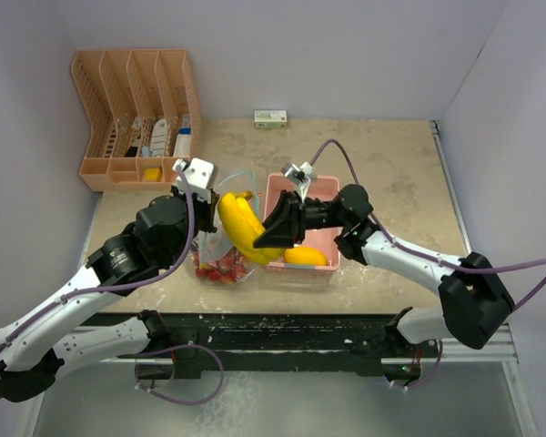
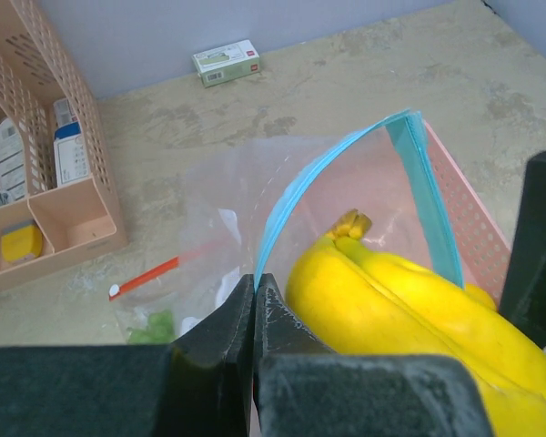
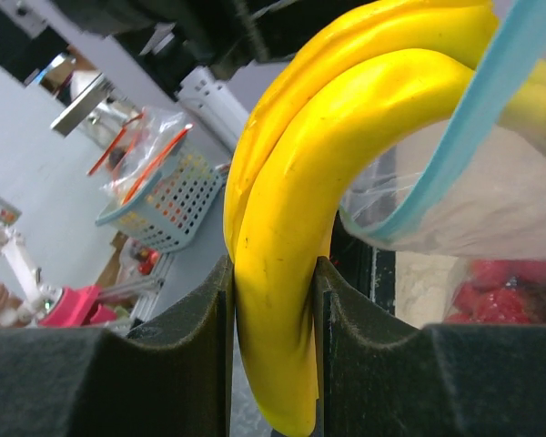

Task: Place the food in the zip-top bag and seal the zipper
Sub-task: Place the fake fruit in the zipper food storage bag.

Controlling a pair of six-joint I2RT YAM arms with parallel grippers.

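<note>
1. The bananas (image 1: 241, 228), a yellow bunch, are held in the air between the zip-top bag and the pink basket, with the stalk end inside the loop of the bag's open rim
2. They are clamped by the right pincer (image 3: 273, 300), one finger pressed on each side of the curved fruit
3. The zip-top bag (image 2: 218, 237) is held open; its blue zipper rim (image 2: 282, 200) is pinched by the left pincer (image 2: 255, 305), whose fingers are pressed together on the film
4. Red strawberries (image 1: 220, 270) and a green piece (image 2: 155, 326) are seen in other clear bagging, low against the desk
5. A yellow-orange mango (image 1: 307, 257) is seen lying in the pink basket (image 1: 328, 187), just right of the bag
6. A tan sorting rack (image 1: 132, 100) is seen at the far left of the desk (image 1: 391, 173), and a small box (image 1: 270, 118) by the back wall
</note>
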